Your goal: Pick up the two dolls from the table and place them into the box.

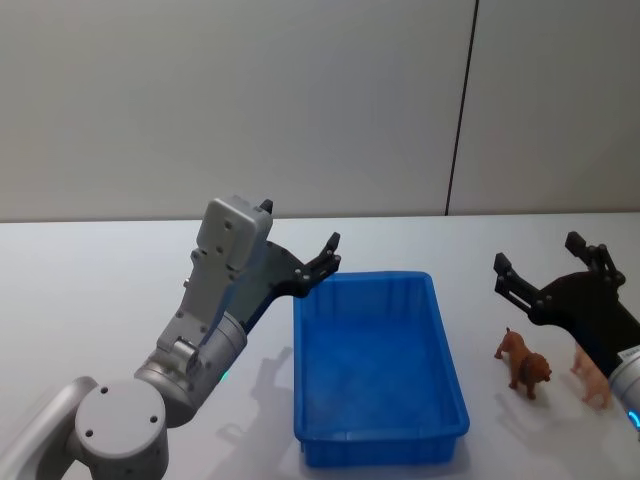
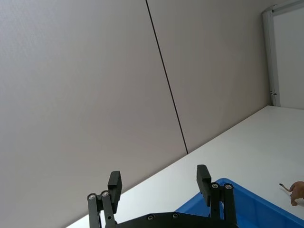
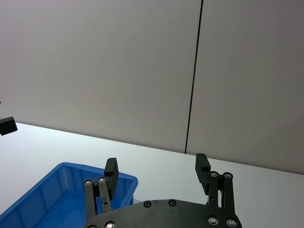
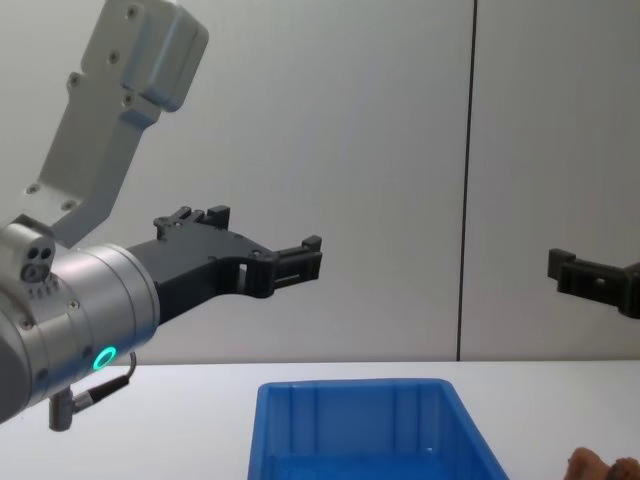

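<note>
The blue box point(image 1: 375, 370) stands on the white table point(image 1: 90, 300) at the centre, with nothing inside it. A reddish-brown doll point(image 1: 524, 363) stands on the table right of the box. A pale tan doll point(image 1: 592, 378) stands just beyond it, partly hidden by my right arm. My right gripper point(image 1: 545, 262) hovers open above and behind the two dolls, holding nothing. Over the box's far left corner my left gripper point(image 1: 325, 258) is raised, open and empty. The brown doll point(image 2: 297, 191) and the box point(image 2: 256, 204) also show in the left wrist view.
A grey panelled wall point(image 1: 300, 100) with a dark vertical seam rises behind the table. Bare tabletop stretches left of the box and behind it. The right wrist view takes in the box point(image 3: 52, 190) below my right gripper point(image 3: 156, 167).
</note>
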`<state>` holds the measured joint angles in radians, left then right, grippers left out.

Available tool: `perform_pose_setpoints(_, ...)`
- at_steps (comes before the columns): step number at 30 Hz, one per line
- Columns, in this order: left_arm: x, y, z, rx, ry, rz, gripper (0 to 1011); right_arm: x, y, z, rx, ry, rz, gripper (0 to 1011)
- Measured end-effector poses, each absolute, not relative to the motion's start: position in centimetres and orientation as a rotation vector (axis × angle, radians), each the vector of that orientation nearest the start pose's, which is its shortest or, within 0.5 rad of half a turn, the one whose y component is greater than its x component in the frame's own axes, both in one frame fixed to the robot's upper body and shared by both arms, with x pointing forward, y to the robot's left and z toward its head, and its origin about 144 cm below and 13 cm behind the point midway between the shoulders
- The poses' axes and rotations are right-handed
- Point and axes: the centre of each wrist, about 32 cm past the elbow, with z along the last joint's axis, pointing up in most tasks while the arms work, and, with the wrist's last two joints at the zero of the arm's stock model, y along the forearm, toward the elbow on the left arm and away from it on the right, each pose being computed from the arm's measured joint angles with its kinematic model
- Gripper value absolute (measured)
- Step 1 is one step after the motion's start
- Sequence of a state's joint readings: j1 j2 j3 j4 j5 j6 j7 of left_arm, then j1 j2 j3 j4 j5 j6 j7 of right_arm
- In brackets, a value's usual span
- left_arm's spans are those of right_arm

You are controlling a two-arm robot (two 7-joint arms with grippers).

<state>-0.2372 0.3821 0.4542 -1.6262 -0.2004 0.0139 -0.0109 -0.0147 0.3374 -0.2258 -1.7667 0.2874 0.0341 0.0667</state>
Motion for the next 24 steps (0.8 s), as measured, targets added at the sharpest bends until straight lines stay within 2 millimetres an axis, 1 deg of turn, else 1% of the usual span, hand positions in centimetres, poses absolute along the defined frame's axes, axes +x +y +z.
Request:
perform_pose_setpoints(10,48.8,20.2,120.4,0.065,-0.259,1.128,1000,44.3,-23.7,118.9,0.026,-0.075,-1.23,1001)
perform_pose_setpoints(24,45.9,22.3,120.4,0.144,-0.159,1.185,1000,44.3,-23.7,118.9,0.026,-0.075,-1.229,1001)
